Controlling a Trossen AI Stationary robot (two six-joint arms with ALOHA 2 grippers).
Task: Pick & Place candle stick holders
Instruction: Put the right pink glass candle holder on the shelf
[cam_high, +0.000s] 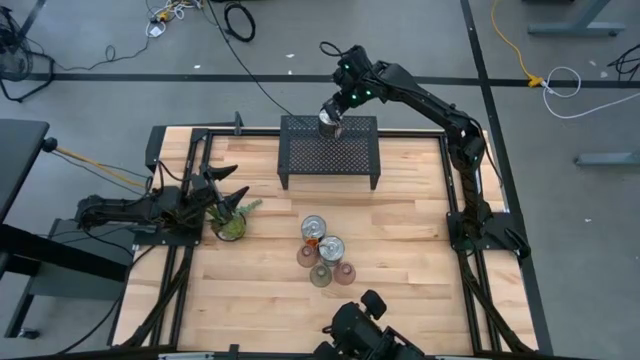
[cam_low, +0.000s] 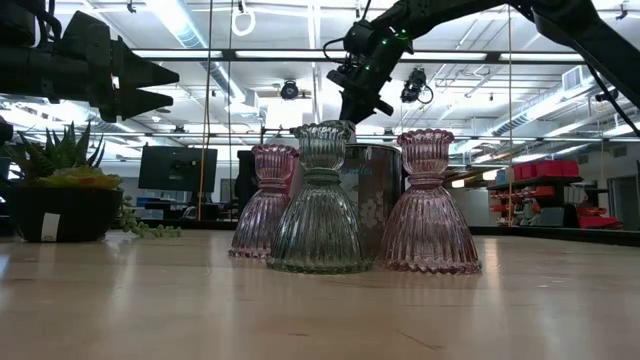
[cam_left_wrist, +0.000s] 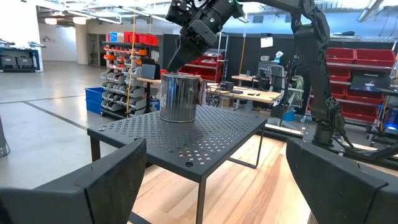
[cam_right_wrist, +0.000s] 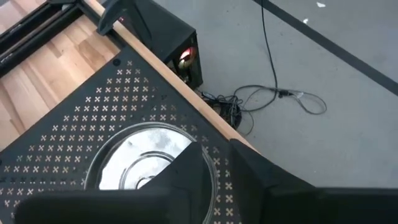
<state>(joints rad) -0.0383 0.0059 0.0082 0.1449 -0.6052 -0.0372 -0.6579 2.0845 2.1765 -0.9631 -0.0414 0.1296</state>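
Right gripper (cam_high: 336, 124) at silver tin (cam_high: 329, 119) standing on black mesh stand (cam_high: 300, 160) near table's far edge; fingers straddle tin's rim, seemingly gripping, though contact hard to judge. One holder placed or nearly so. Five left mid-table toward near edge: two tins (cam_high: 323, 238), three glass cups (cam_low: 322, 200). Left gripper (cam_high: 222, 185) waits open at left edge, above plant (cam_high: 232, 218).
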